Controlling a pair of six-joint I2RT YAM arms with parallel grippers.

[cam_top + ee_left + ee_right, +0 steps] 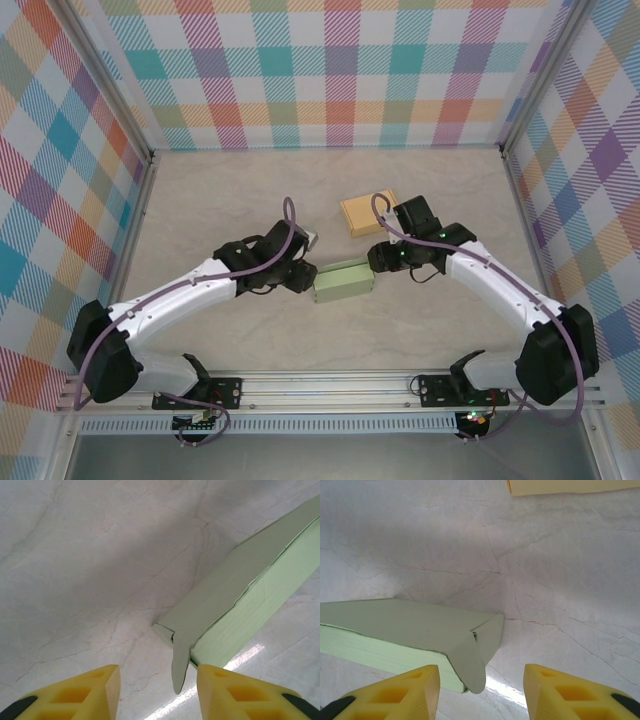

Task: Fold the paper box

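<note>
The overhead view gave the whole layout. The left gripper (300,278) sat at the 9 o'clock end of the pale green paper box (342,281) and the right gripper (378,258) at its 2 o'clock corner. The box lay flat around the middle of the table (200,190).

You couldn't judge the jaws from up there, but the wrist cams sorted that. On the left wrist cam the yellow fingers (95,695) stood apart with nothing pinched. A loose rounded end flap (179,667) poked into the gap, nearer the right-hand finger, and I couldn't tell if it touched. The box looked like thin matte card, long and shallow, with a slightly ragged seam along its top edge.

Same story on the right wrist cam: jaws apart, holding nothing, with a curled flap hanging toward 6 o'clock between them. That cam also caught the edge of a yellow box (368,212) at 12 o'clock. From overhead it sat just past the green one, not touching.

The table was marbled off-white and the walls (340,70) pastel plaid.
</note>
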